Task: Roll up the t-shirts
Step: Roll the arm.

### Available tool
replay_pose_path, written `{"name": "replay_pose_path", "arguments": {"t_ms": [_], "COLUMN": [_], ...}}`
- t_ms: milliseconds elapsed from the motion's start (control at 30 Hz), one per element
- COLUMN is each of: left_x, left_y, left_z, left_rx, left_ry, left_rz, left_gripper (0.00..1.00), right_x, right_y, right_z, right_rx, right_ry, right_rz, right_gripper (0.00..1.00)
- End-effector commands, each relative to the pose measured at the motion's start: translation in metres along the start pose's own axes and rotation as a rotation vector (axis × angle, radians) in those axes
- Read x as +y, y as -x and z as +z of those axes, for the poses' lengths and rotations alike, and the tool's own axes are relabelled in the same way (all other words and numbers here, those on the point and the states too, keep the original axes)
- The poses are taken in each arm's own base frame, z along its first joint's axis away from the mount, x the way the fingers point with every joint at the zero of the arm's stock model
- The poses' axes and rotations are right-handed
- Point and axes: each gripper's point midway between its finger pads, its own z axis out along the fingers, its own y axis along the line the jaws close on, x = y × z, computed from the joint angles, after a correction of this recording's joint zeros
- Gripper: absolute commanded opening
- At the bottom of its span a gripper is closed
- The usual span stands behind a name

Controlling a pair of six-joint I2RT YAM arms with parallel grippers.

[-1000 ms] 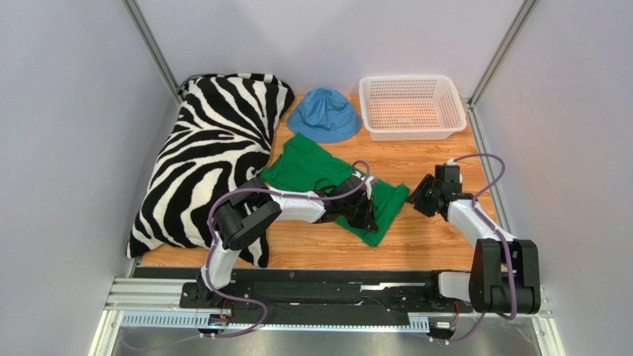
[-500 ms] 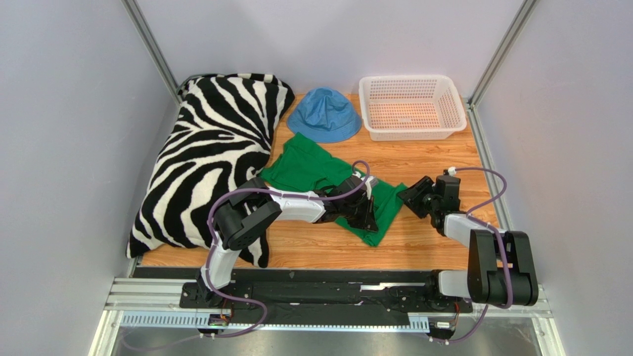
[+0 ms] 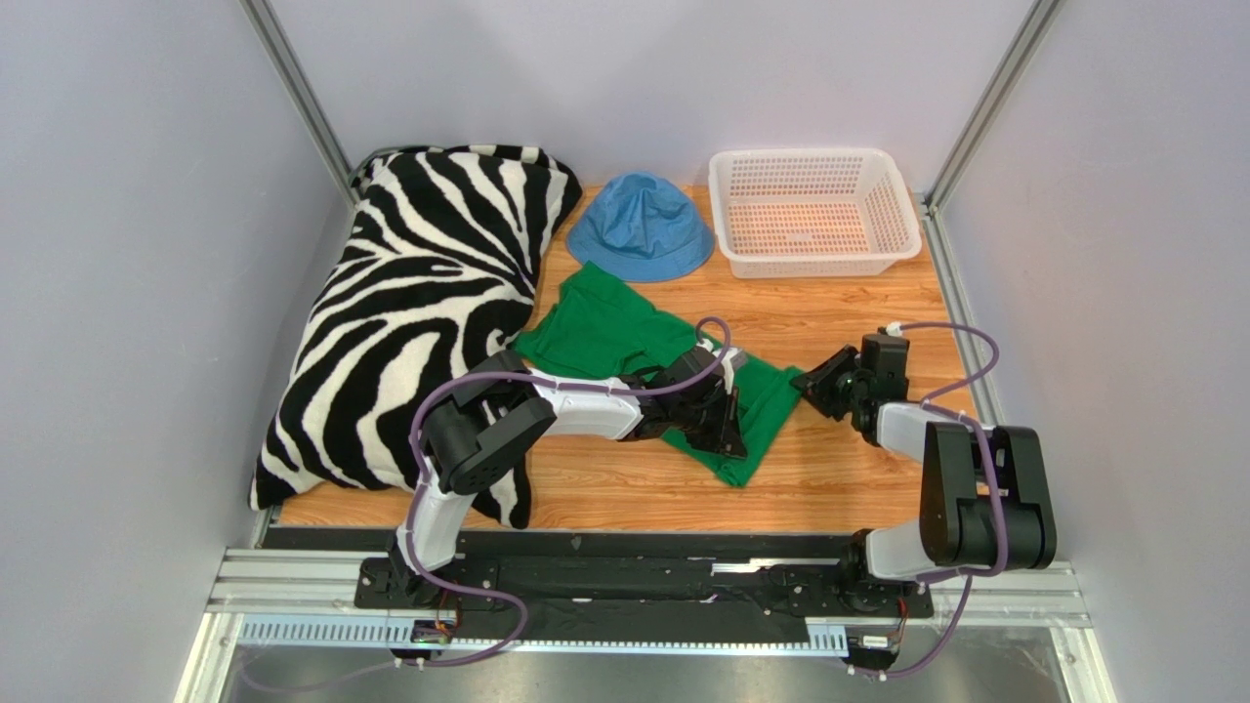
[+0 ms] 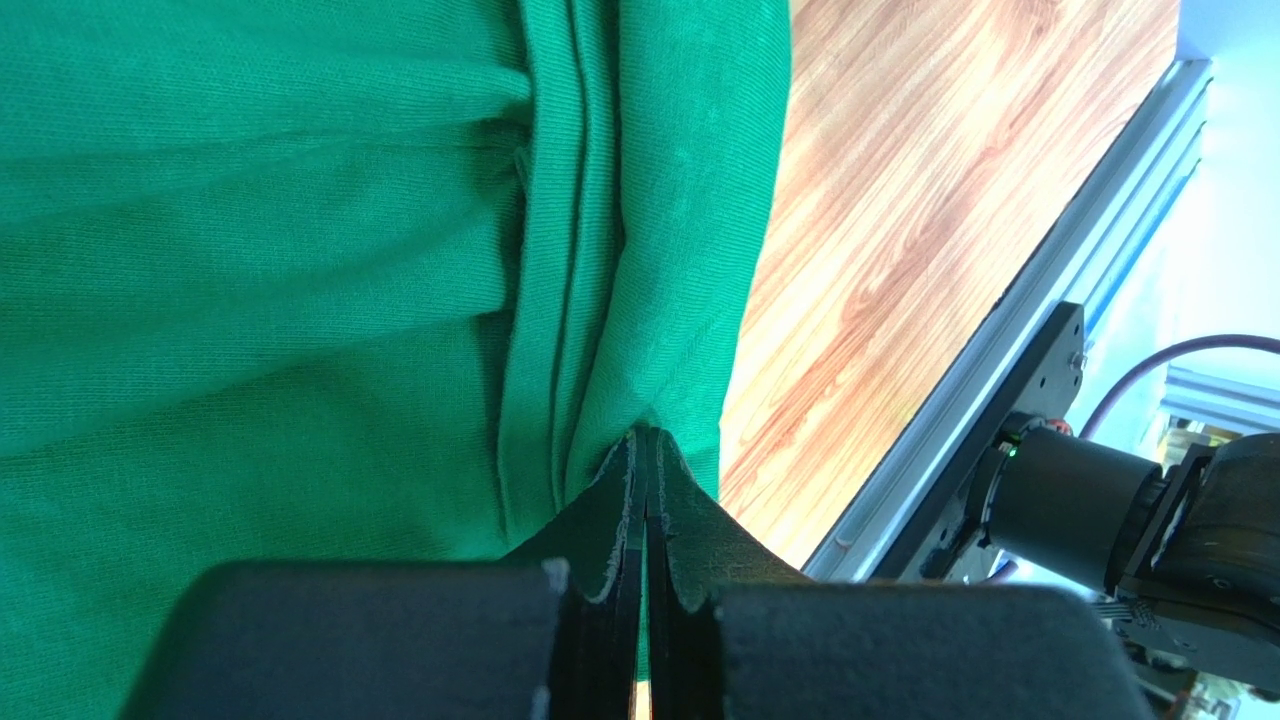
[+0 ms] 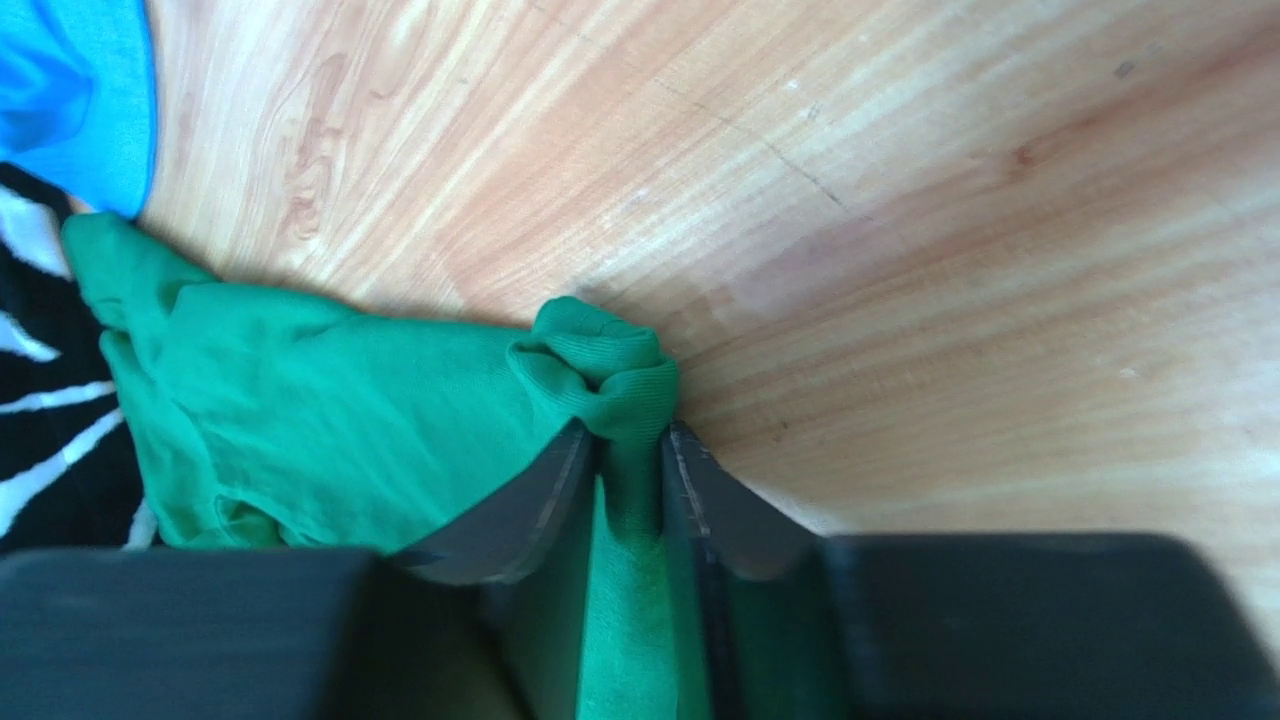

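Note:
The bright green t-shirt (image 3: 602,330) lies crumpled on the wooden table, between the zebra pillow and my right arm. My left gripper (image 3: 729,425) rests on its near right part. In the left wrist view the jaws (image 4: 649,438) are pressed together, pinching a fold of the green cloth (image 4: 271,225) beside the hem. My right gripper (image 3: 810,388) sits at the shirt's right corner. In the right wrist view its jaws (image 5: 628,435) squeeze a bunched strip of the green t-shirt (image 5: 331,420), which bulges out past the tips.
A black-and-white zebra pillow (image 3: 411,308) fills the left side of the table. A blue bucket hat (image 3: 640,227) lies behind the shirt, and a white mesh basket (image 3: 814,264) stands at the back right. Bare wood shows around the right gripper.
My right gripper has moved slightly at the shirt's right corner and its jaws have narrowed onto the cloth. The left arm has not moved.

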Motion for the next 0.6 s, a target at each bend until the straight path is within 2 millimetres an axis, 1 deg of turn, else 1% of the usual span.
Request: {"name": "replay_pose_path", "arguments": {"t_ms": [0,33,67,100,133,167,200,233,267,333,367,400,433,467,500,533,567], "left_x": [0.009,0.007,0.008,0.006,0.002,0.002,-0.003,-0.008,-0.007,-0.018,-0.02,-0.022,-0.028,-0.03,-0.033,-0.04,-0.043], "left_y": [-0.018,-0.02,-0.023,-0.022,-0.021,-0.023,-0.021,-0.021,-0.022,-0.02,-0.018,-0.017,-0.019,-0.015,-0.015,-0.017,-0.014], "left_z": [-0.006,-0.008,-0.01,-0.011,-0.013,-0.015,-0.016,-0.019,-0.021,-0.026,-0.027,-0.028,-0.031,-0.033,-0.035,-0.037,-0.039], "left_rx": [0.063,0.069,0.078,0.075,0.07,0.073,0.067,0.065,0.063,0.051,0.043,0.039,0.034,0.021,0.017,0.015,0.003], "left_ry": [0.059,0.063,0.076,0.078,0.076,0.089,0.087,0.086,0.108,0.108,0.125,0.131,0.127,0.142,0.145,0.139,0.151], "left_rz": [0.04,0.059,0.066,0.077,0.1,0.112,0.127,0.156,0.17,0.223,0.241,0.257,0.291,0.306,0.321,0.353,0.366], "left_gripper": [0.0,0.0,0.0,0.01,0.03,0.05,0.07,0.09,0.14,0.17,0.22,0.24,0.25,0.27,0.28,0.29,0.3], "right_x": [-0.012,-0.019,-0.016,-0.024,-0.028,-0.028,-0.029,-0.033,-0.034,-0.036,-0.038,-0.037,-0.04,-0.042,-0.038,-0.036,-0.039], "right_y": [0.006,0.006,0.013,0.01,0.012,0.015,0.015,0.02,0.02,0.02,0.02,0.022,0.024,0.022,0.016,0.018,0.015], "right_z": [-0.003,-0.006,-0.007,-0.012,-0.014,-0.016,-0.02,-0.021,-0.023,-0.027,-0.028,-0.03,-0.032,-0.032,-0.031,-0.03,-0.03], "right_rx": [0.011,0.01,-0.001,0.02,0.016,0.016,0.035,0.019,0.027,0.037,0.04,0.04,0.035,0.047,0.063,0.062,0.076], "right_ry": [-0.127,-0.184,-0.201,-0.251,-0.287,-0.308,-0.341,-0.383,-0.4,-0.442,-0.458,-0.47,-0.49,-0.504,-0.498,-0.503,-0.517], "right_rz": [-0.041,-0.055,-0.071,-0.078,-0.105,-0.115,-0.125,-0.149,-0.16,-0.181,-0.191,-0.198,-0.202,-0.208,-0.23,-0.234,-0.236], "right_gripper": [0.19,0.17,0.15,0.13,0.12,0.11,0.1,0.09,0.08,0.07,0.07,0.07,0.07,0.07,0.06,0.06,0.06]}}
